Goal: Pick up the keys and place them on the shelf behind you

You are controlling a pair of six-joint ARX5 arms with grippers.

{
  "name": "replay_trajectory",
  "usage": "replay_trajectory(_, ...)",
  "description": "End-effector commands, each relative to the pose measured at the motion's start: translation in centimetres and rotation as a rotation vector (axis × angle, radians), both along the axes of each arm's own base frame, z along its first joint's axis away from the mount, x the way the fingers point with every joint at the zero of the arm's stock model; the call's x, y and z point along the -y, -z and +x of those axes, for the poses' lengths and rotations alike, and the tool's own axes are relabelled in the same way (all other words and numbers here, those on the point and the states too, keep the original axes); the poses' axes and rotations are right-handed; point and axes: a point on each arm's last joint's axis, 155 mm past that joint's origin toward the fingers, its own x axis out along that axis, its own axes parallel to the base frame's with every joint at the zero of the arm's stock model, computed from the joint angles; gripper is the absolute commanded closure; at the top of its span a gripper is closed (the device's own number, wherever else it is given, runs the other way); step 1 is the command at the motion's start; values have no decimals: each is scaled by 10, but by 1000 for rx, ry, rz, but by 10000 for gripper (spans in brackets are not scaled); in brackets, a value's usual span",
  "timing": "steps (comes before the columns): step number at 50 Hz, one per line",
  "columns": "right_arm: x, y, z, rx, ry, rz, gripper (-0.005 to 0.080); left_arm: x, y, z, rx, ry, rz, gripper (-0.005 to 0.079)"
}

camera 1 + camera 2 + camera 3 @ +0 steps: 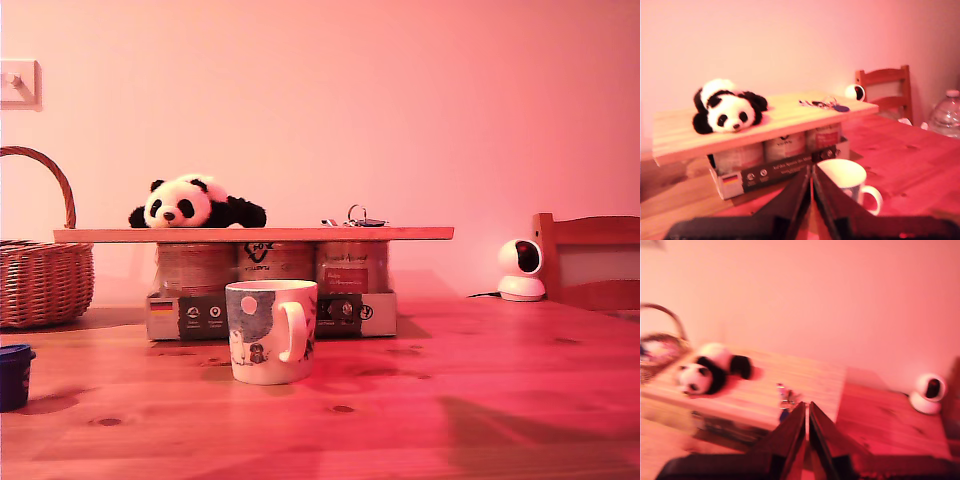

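The keys (360, 218) lie on the shelf (250, 234), a long thin wooden plank, towards its end at the exterior view's right. They also show as a small bunch, the keys (827, 104), on the shelf (790, 117) in the first wrist view. My first gripper (811, 170) is shut with nothing in it, back from the shelf and above the mug. In the blurred second wrist view the keys (786, 400) sit on the shelf (810, 377) just beyond my second gripper (806, 405), which is shut and empty. Neither arm shows in the exterior view.
A toy panda (195, 203) lies on the shelf. Cans in a cardboard tray (270, 300) hold the plank up. A mug (270, 330) stands in front. A wicker basket (40, 270), a blue pot (14, 375), a small white camera (521, 270), a chair (590, 260) and a bottle (946, 115) surround.
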Motion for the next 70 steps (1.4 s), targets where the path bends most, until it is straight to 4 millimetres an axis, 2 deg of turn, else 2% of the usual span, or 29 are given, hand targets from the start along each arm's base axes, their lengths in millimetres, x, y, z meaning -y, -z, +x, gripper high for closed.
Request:
replay_trajectory(1, -6, 15, -4, 2, -27, -5, 762, -2, -2, 1, 6, -10, 3, 763)
replay_trajectory(4, -7, 16, -12, 38, -43, 17, 762, -2, -2, 1, 8, -11, 2, 763)
replay_trajectory(11, -4, 38, -25, 69, -58, -17, 762, -3, -2, 2, 7, -16, 0, 763)
replay_trajectory(19, 20, 73, -25, 59, 54, -38, 762, -3, 0, 2, -2, -16, 4, 763)
replay_trajectory(28, 33, 103, -26, 65, 106, -75, 762, -3, 1, 2, -5, -17, 6, 763)
replay_trajectory(37, 43, 117, -21, 106, 137, -88, 762, -3, 3, 2, -10, -17, 9, 762)
replay_trajectory(46, 34, 130, -19, 95, 52, -76, 762, -3, 9, 3, -31, -20, 22, 762)
replay_trajectory(55, 29, 133, -20, 84, 8, -54, 762, -33, 6, 15, 3, -187, 75, 762)
replay_trajectory(64, 23, 137, -22, 72, -27, -56, 762, -60, -15, 22, 81, -321, 52, 762)
replay_trajectory(70, 22, 136, -23, 72, -35, -55, 762, -84, -19, 26, 90, -433, 41, 762)
